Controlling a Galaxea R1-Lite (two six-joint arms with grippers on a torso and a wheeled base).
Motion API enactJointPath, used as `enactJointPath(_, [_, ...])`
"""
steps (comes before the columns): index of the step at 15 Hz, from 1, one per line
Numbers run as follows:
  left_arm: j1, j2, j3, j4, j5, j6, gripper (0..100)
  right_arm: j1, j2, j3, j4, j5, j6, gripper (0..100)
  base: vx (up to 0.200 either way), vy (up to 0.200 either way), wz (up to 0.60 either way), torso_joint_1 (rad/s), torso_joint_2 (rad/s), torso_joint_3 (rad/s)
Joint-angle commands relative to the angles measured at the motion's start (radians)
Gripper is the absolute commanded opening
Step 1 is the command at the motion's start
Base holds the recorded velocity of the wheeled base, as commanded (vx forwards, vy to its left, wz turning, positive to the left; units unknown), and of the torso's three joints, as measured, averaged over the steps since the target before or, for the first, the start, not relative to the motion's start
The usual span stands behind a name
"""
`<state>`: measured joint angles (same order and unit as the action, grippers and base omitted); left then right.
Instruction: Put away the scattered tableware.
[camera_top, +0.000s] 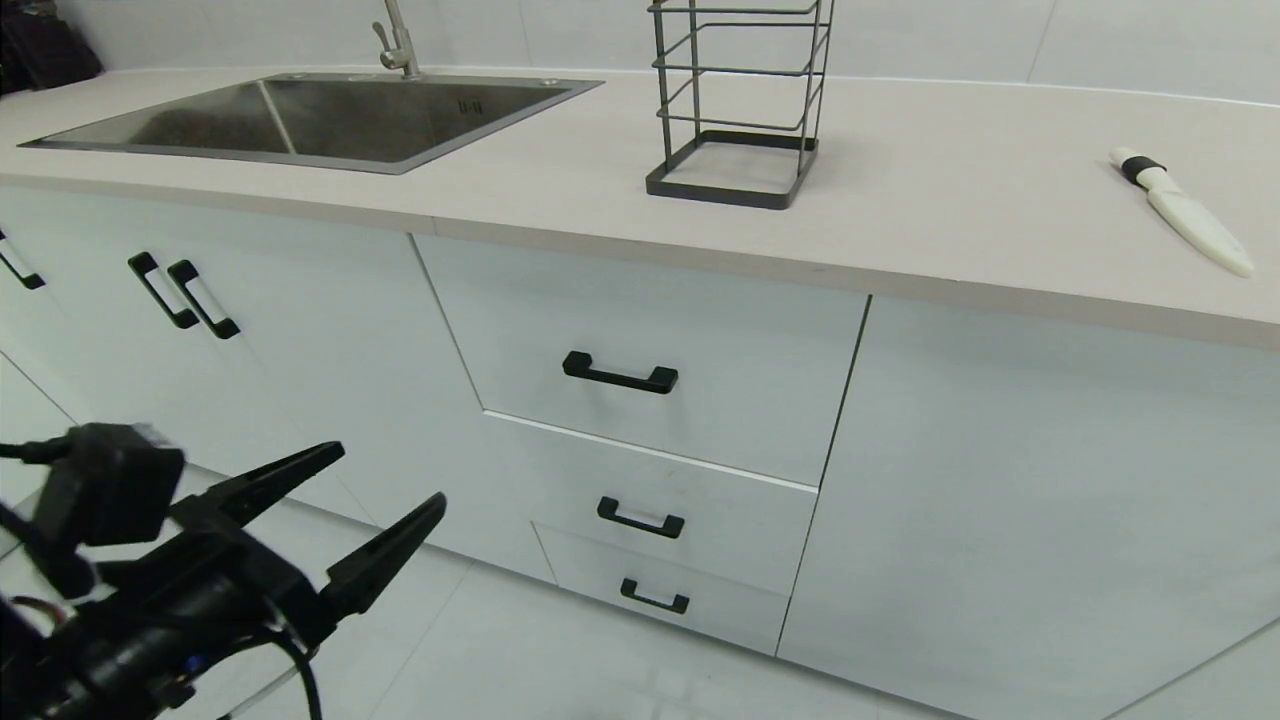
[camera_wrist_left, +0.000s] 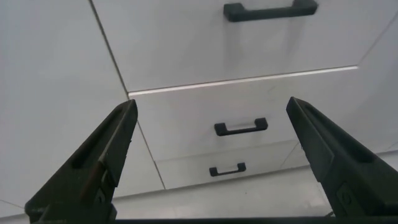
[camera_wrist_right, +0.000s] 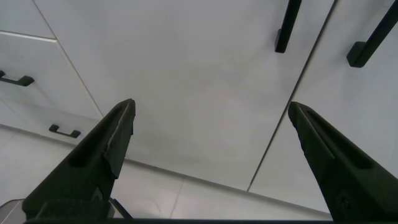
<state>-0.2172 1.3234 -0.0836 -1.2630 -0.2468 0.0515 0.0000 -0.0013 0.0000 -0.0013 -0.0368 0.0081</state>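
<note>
A white knife (camera_top: 1180, 210) with a black band near its handle end lies on the pale countertop (camera_top: 950, 190) at the far right. A black wire rack (camera_top: 735, 110) stands empty at the middle of the counter. My left gripper (camera_top: 390, 472) hangs low at the left, in front of the cabinets, open with nothing between its fingers. In the left wrist view the left gripper (camera_wrist_left: 211, 102) faces the stack of drawers (camera_wrist_left: 249, 81). My right gripper (camera_wrist_right: 211, 103) is open too, empty, and faces white cabinet doors (camera_wrist_right: 205, 93).
A steel sink (camera_top: 320, 115) with a tap is set in the counter at the back left. Three drawers with black handles (camera_top: 620, 377) sit below the rack, all closed. Cabinet doors with black handles (camera_top: 185, 293) are to their left. Pale floor tiles (camera_top: 560, 660) lie below.
</note>
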Motion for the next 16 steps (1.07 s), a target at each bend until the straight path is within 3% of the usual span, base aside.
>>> enactJointPath(1, [0.012, -0.517, 0.084, 0.243, 0.049, 0.016, 100, 0.0, 0.001, 0.0, 0.0, 0.0, 0.001, 100, 0.0, 0.0, 0.0, 0.0, 0.0, 0.0])
enactJointPath(2, [0.016, -0.655, 0.082, 0.398, 0.077, 0.037, 100, 0.0, 0.001, 0.0, 0.0, -0.002, 0.001, 100, 0.0, 0.0, 0.0, 0.0, 0.0, 0.0])
enactJointPath(3, [0.021, -0.737, 0.081, 0.488, 0.084, 0.041, 100, 0.0, 0.001, 0.0, 0.0, -0.002, 0.001, 100, 0.0, 0.0, 0.0, 0.0, 0.0, 0.0])
enactJointPath(4, [0.047, -0.934, 0.077, 0.705, 0.084, 0.041, 100, 0.0, 0.001, 0.0, 0.0, -0.002, 0.001, 100, 0.0, 0.0, 0.0, 0.0, 0.0, 0.0])
enactJointPath(6, [0.061, -1.161, 0.015, 1.014, 0.086, 0.039, 100, 0.0, 0.001, 0.0, 0.0, -0.002, 0.001, 100, 0.0, 0.0, 0.0, 0.0, 0.0, 0.0])
enactJointPath(7, [0.059, -1.208, -0.004, 1.09, 0.086, 0.037, 100, 0.0, 0.001, 0.0, 0.0, -0.002, 0.001, 100, 0.0, 0.0, 0.0, 0.0, 0.0, 0.0])
enactJointPath(8, [0.061, -1.228, 0.005, 1.146, 0.106, 0.028, 100, 0.0, 0.001, 0.0, 0.0, 0.0, 0.003, 100, 0.0, 0.0, 0.0, 0.0, 0.0, 0.0])
enactJointPath(9, [0.061, -1.228, 0.021, 1.126, 0.124, 0.028, 100, 0.0, 0.001, 0.0, 0.0, -0.002, 0.003, 100, 0.0, 0.0, 0.0, 0.0, 0.0, 0.0])
enactJointPath(10, [0.061, -1.228, 0.084, 1.084, 0.181, 0.042, 100, 0.0, 0.001, 0.0, 0.0, -0.002, 0.003, 100, 0.0, 0.0, 0.0, 0.0, 0.0, 0.0])
enactJointPath(12, [0.087, -1.227, 0.084, 1.246, 0.225, 0.036, 100, 0.0, 0.001, 0.0, 0.0, -0.002, 0.003, 100, 0.0, 0.0, 0.0, 0.0, 0.0, 0.0])
enactJointPath(16, [0.107, -1.227, 0.084, 1.26, 0.256, 0.022, 100, 0.0, 0.001, 0.0, 0.0, -0.002, 0.004, 100, 0.0, 0.0, -0.45, 0.002, 0.0, -0.001])
